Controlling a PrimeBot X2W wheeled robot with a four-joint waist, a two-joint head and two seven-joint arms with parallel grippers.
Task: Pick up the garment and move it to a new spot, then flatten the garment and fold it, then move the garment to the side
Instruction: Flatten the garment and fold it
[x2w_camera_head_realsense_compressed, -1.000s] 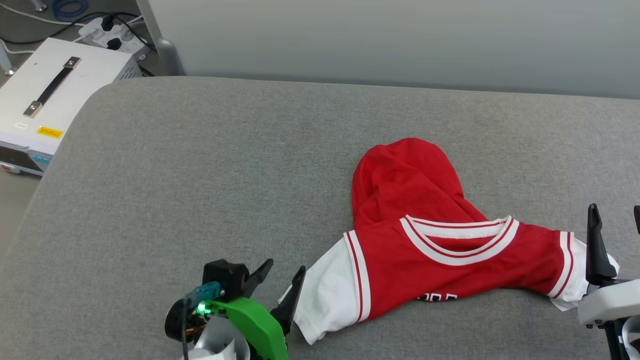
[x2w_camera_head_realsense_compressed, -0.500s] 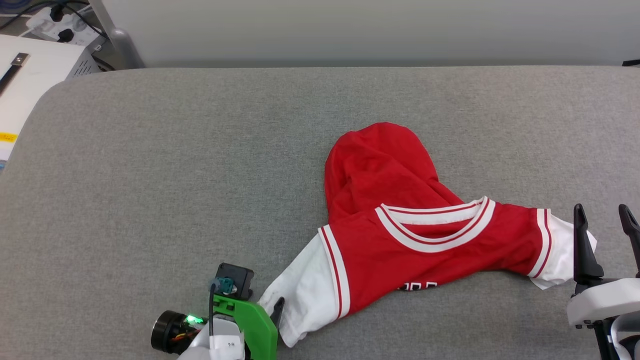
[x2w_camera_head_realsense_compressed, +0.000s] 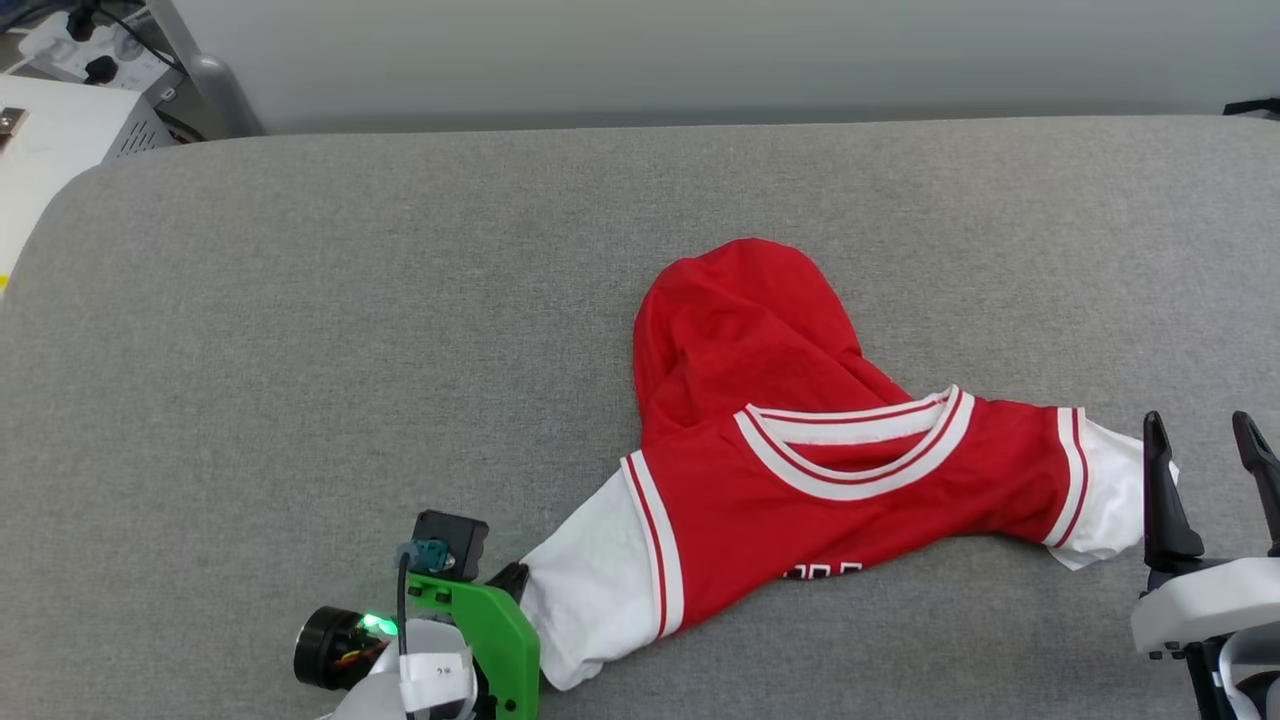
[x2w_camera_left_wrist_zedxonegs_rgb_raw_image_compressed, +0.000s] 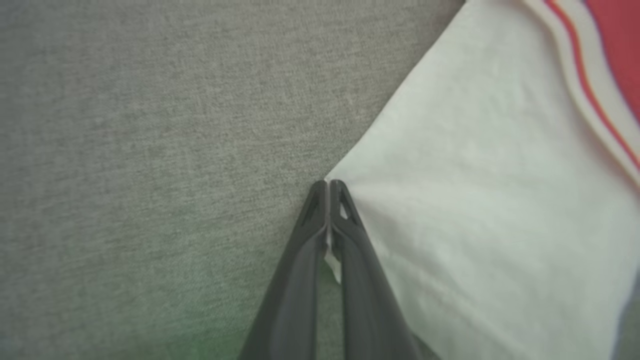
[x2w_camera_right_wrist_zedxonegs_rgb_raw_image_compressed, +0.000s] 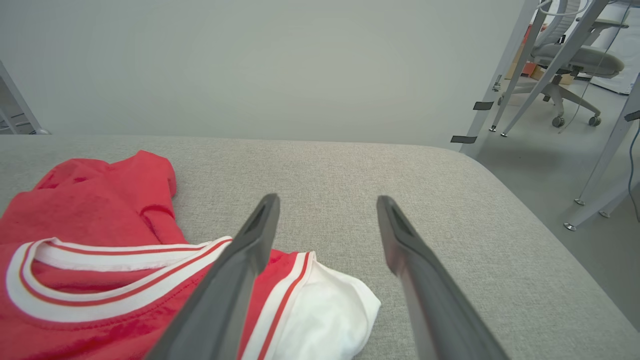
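Observation:
The garment (x2w_camera_head_realsense_compressed: 820, 480), a red jersey with white sleeves and striped collar, lies crumpled on the grey padded surface (x2w_camera_head_realsense_compressed: 300, 300), its body bunched toward the far side. My left gripper (x2w_camera_head_realsense_compressed: 512, 578) is shut on the edge of the near-left white sleeve (x2w_camera_left_wrist_zedxonegs_rgb_raw_image_compressed: 475, 200). In the left wrist view my left gripper (x2w_camera_left_wrist_zedxonegs_rgb_raw_image_compressed: 327, 182) has its fingers pressed together with a sliver of white cloth between them. My right gripper (x2w_camera_head_realsense_compressed: 1200, 450) stands open just beside the right sleeve, above the surface. In the right wrist view the garment (x2w_camera_right_wrist_zedxonegs_rgb_raw_image_compressed: 100, 210) lies left of my right gripper (x2w_camera_right_wrist_zedxonegs_rgb_raw_image_compressed: 325, 200).
A white equipment box (x2w_camera_head_realsense_compressed: 40, 140) and a power strip (x2w_camera_head_realsense_compressed: 70, 40) sit off the surface's far left corner, beside a metal leg (x2w_camera_head_realsense_compressed: 200, 80). A pale wall runs along the far edge. Frame legs (x2w_camera_right_wrist_zedxonegs_rgb_raw_image_compressed: 505, 75) and an office chair (x2w_camera_right_wrist_zedxonegs_rgb_raw_image_compressed: 575, 55) stand beyond the right end.
My left gripper has gone from open beside the white sleeve to shut on its edge. The head camera has shifted, sliding the whole scene leftward. My right gripper stays open.

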